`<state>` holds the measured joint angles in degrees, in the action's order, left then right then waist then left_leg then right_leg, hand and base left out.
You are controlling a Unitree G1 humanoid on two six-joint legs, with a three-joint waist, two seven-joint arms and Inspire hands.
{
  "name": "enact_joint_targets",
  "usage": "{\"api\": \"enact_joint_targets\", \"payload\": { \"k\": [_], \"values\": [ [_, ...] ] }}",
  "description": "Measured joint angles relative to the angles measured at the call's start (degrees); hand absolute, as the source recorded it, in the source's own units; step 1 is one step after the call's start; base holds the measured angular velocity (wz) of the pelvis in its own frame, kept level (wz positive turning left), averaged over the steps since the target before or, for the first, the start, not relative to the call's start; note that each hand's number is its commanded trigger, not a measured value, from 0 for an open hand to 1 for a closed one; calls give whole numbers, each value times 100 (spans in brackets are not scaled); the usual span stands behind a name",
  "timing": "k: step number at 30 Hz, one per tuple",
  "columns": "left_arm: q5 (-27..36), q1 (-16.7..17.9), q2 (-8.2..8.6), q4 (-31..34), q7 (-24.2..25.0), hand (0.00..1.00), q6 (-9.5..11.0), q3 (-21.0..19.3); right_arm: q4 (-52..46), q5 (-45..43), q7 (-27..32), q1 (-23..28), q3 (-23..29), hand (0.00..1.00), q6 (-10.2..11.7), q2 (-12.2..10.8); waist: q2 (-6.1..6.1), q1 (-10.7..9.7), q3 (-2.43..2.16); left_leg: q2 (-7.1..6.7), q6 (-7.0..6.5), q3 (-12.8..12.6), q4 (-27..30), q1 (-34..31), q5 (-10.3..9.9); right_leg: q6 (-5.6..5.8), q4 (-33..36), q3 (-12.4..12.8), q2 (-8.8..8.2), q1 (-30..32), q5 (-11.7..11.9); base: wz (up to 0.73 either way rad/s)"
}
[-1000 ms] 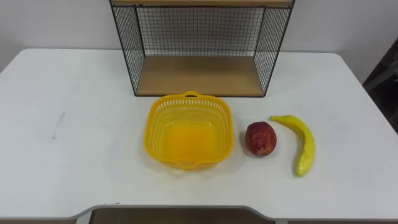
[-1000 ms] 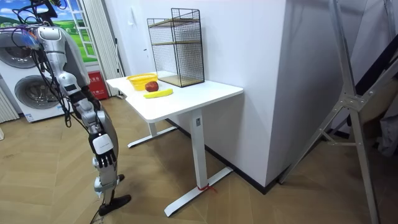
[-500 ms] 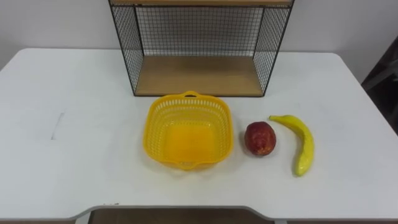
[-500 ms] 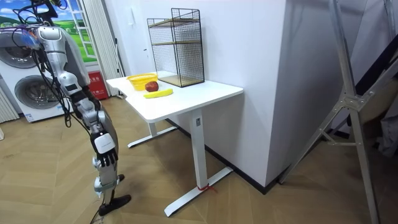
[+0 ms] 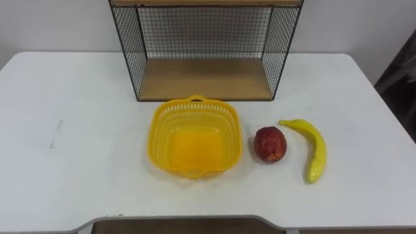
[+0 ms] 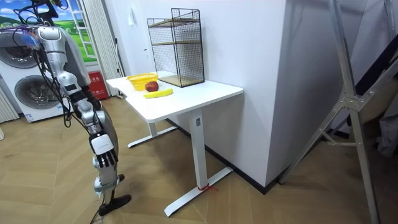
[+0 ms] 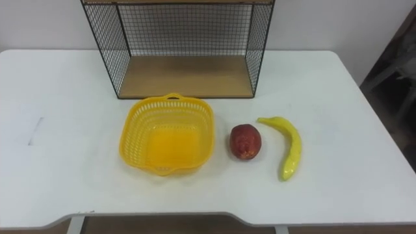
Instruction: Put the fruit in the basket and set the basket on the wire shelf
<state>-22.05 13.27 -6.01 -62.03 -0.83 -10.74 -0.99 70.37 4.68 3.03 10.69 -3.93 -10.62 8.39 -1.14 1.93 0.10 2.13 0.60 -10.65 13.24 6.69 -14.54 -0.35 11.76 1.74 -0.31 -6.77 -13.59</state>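
The empty yellow basket (image 5: 195,138) sits on the white table (image 5: 78,175) — the wire shelf (image 5: 205,79) just behind it, the red apple (image 5: 270,143) just right of it, the banana (image 5: 318,153) past the apple. The room view adds the robot standing back from the basket, right hand (image 6: 106,163) hanging low — that hand is open.

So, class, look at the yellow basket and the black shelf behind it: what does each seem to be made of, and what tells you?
Basket: likely moulded plastic; glossy, uniform yellow, regular slotted walls. Shelf: thin black wire mesh, probably painted metal, with a matte tan bottom board that looks like wood or laminate.
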Motion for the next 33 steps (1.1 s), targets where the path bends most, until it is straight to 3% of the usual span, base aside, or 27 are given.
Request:
{"api": "enact_joint_targets", "payload": {
  "k": [4,9,11,16,24,31,33],
  "values": [
    [33,-3,-12,-65,-44,0,119,-116,210,1341,384,81,338,0,39,-13,23,-52,14,3,0,0,24,9,0,0,8,16,3,-16,0,0],
    [429,27,-5,-242,-212,0,245,-169,6,3613,834,30,1129,0,455,-83,54,-239,32,19,0,-28,13,48,0,0,8,113,35,-32,1,-4],
    [461,114,-10,-231,-259,0,330,-371,-290,4680,1158,-46,1614,0,579,-103,56,-362,33,18,1,-31,-11,70,-1,1,11,130,43,-32,2,-5],
    [466,170,-73,-198,-385,0,419,-586,-951,6272,1899,-147,2520,0,941,-102,54,-551,29,8,1,-22,-14,54,-1,4,4,132,40,-17,3,0],
    [564,300,-295,146,-533,0,643,-710,-2249,6686,3556,-181,3605,0,1610,-84,15,-791,-3,3,0,-102,-10,-8,1,6,59,201,43,102,1,-5],
    [556,332,-302,287,-637,0,755,-792,-3606,6390,5012,-264,3933,0,2025,-14,-39,-826,-16,-13,-17,-171,-2,-130,11,26,232,290,39,339,-22,-8],
    [559,365,-302,315,-640,0,796,-791,-3901,6031,5435,-321,3937,0,2187,177,-59,-819,-20,-22,-33,-158,-2,-155,21,45,216,289,33,353,-11,3]
  ]
}}
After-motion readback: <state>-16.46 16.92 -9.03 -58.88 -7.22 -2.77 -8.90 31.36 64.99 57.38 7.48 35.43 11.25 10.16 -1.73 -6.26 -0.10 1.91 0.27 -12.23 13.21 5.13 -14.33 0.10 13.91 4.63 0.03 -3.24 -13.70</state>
